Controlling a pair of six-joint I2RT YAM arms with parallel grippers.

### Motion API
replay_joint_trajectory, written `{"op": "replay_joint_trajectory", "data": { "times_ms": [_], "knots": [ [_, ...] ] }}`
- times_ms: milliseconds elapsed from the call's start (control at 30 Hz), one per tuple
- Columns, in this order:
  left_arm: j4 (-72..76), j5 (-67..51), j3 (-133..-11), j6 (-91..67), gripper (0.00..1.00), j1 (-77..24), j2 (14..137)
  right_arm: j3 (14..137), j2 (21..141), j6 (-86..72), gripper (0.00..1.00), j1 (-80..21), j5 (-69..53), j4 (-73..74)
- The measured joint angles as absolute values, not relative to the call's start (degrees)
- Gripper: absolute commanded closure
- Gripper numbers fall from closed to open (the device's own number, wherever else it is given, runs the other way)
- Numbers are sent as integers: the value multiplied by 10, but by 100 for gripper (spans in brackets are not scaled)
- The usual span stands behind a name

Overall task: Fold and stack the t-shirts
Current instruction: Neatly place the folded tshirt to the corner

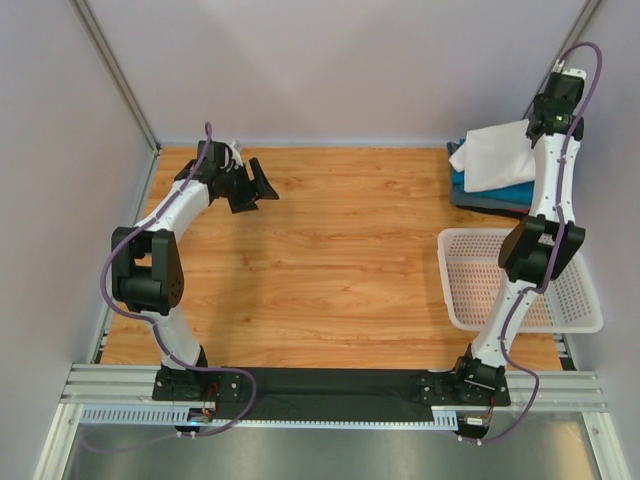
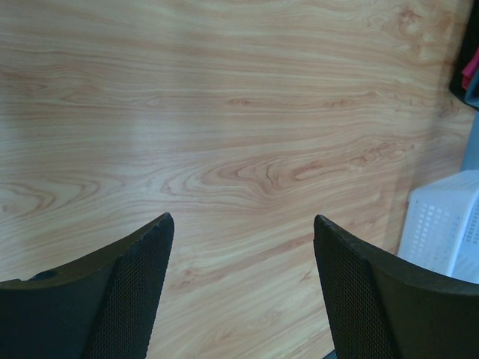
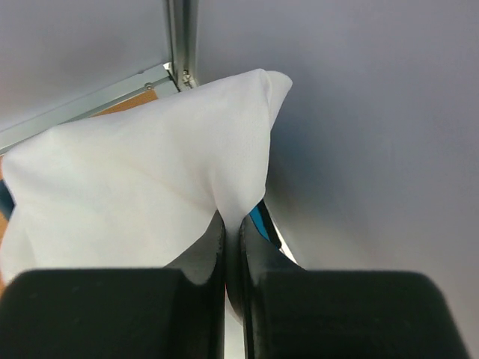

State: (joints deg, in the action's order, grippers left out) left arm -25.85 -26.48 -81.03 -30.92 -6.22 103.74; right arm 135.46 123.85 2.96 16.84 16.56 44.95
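A white t-shirt [image 1: 492, 156] lies on top of a teal t-shirt [image 1: 508, 194] and a dark one [image 1: 470, 201] in a pile at the back right corner. My right gripper [image 1: 538, 128] is shut on a pinched fold of that white t-shirt [image 3: 135, 187], as the right wrist view shows at the right gripper [image 3: 232, 221], with a sliver of the teal t-shirt [image 3: 260, 219] below. Over the left half of the table my left gripper [image 1: 254, 190] hangs open, and in its wrist view the left gripper [image 2: 241, 218] has only bare wood between its fingers.
A white mesh basket [image 1: 449, 272] stands at the right edge, in front of the pile, with the right arm reaching over it; its corner, the basket [image 2: 441, 232], shows in the left wrist view. Grey walls close in the left, back and right sides.
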Motion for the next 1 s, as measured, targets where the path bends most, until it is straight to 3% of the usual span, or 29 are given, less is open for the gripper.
{"op": "replay_joint_trajectory", "data": {
  "times_ms": [133,167,267,533,833,1000],
  "knots": [
    [-278,-262,-814,-302,18,-62,1037,1353,1266,39,50,173,179,434],
    [-282,-261,-816,-301,18,-62,1037,1350,1273,41,27,173,180,433],
    [-292,-257,-825,-296,18,-62,1037,1349,1291,44,2,173,187,435],
    [-307,-251,-839,-289,18,-62,1034,1348,1268,49,0,173,198,441],
    [-333,-231,-845,-261,17,-62,976,1190,1084,-7,0,160,50,376],
    [-337,-219,-846,-251,17,-62,919,1156,1105,-32,5,144,4,344]
  ]
}}
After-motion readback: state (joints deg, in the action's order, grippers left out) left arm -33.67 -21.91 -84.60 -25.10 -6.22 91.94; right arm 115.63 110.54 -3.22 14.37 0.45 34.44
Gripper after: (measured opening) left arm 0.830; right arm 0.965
